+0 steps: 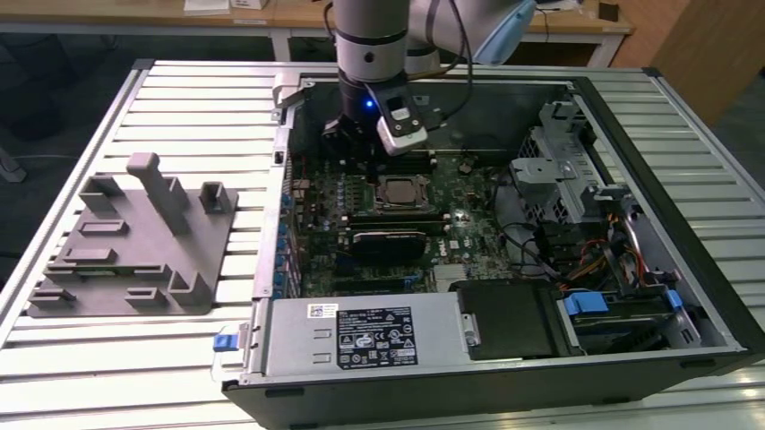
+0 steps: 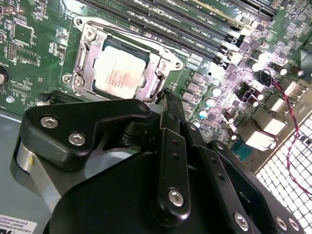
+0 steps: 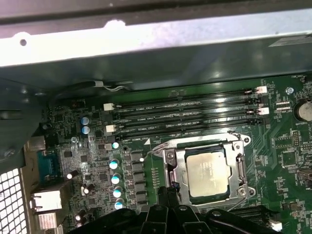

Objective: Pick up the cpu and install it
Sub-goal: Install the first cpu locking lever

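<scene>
The cpu (image 3: 209, 174) sits in its socket frame (image 3: 239, 168). The gripper (image 2: 168, 97) hovers just beside it, fingers pressed together, empty.

My work rests on a table (image 1: 179, 107) topped with pale metal slats. The open computer case (image 1: 502, 383) lies flat on those slats with its open side facing up, and it covers most of the top. On the exterior view's left of the case, close by with a narrow strip of slats between, sits my grey fixture (image 1: 132, 255), a flat base with upright posts and blocks. More slats show past the case on the exterior view's right.
</scene>
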